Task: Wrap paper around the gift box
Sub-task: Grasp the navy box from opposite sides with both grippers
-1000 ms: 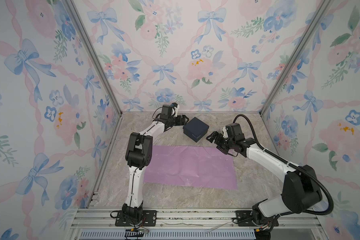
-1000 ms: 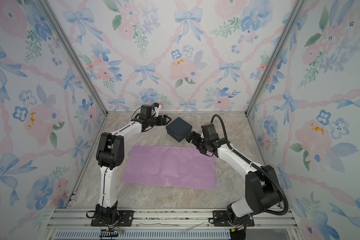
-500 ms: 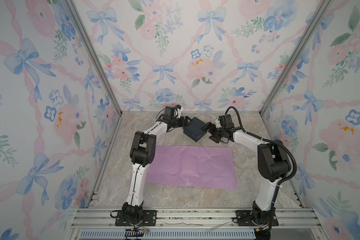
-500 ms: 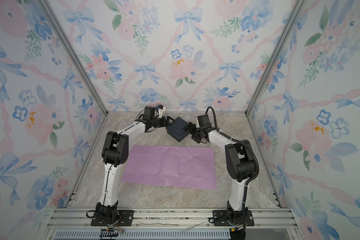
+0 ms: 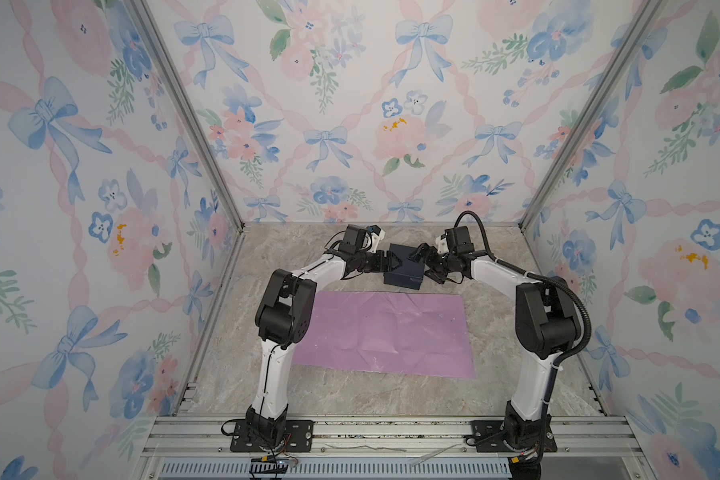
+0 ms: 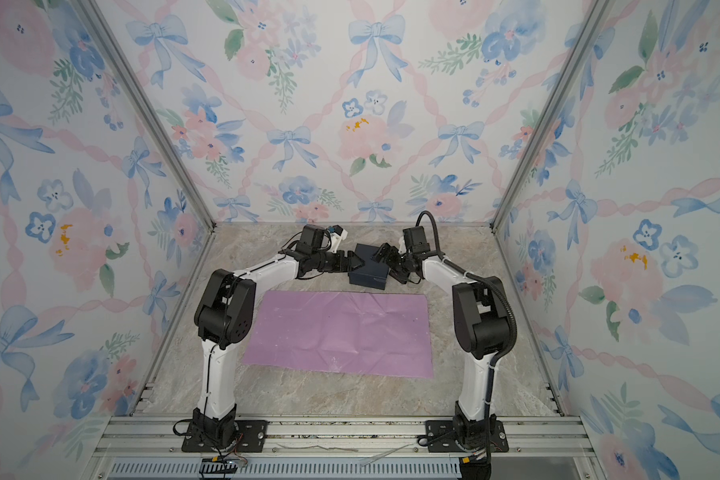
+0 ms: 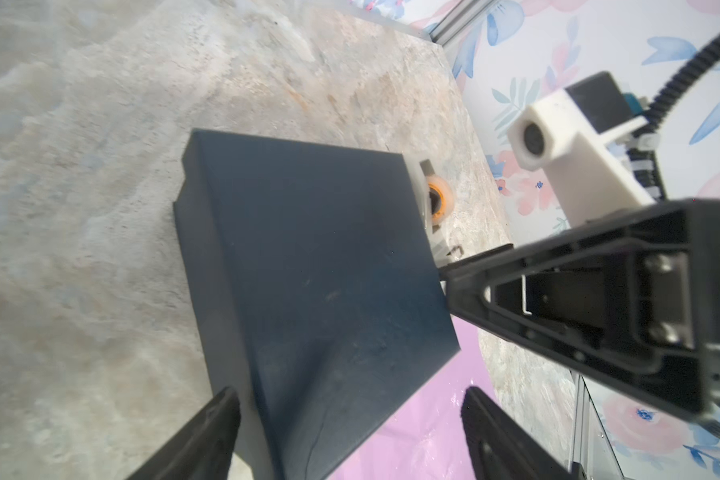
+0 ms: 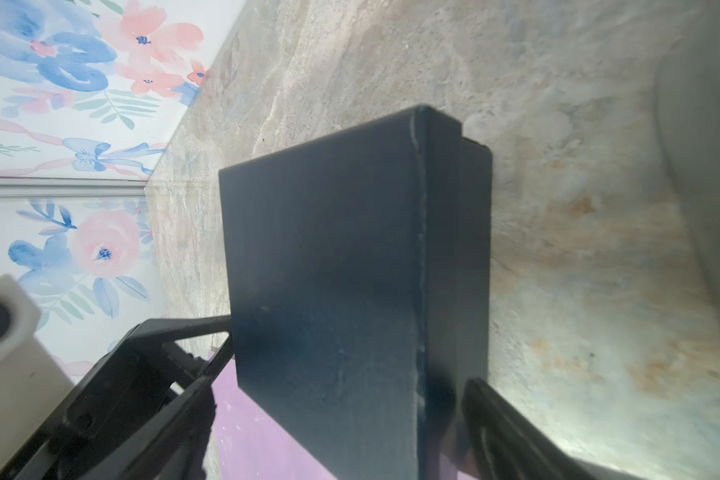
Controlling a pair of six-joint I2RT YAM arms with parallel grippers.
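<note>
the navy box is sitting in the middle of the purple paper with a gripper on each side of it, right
Not the middle: both top views show the gift box on the marble table, just past the far edge of the paper. The left gripper and right gripper do flank it.

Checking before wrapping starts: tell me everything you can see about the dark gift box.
The gift box is matte navy-black cardboard, squarish, fitted lid on. It sits on the marbled table behind the far edge of the paper. The open left end effector and open right end effector straddle opposite sides; contact unclear.
</note>
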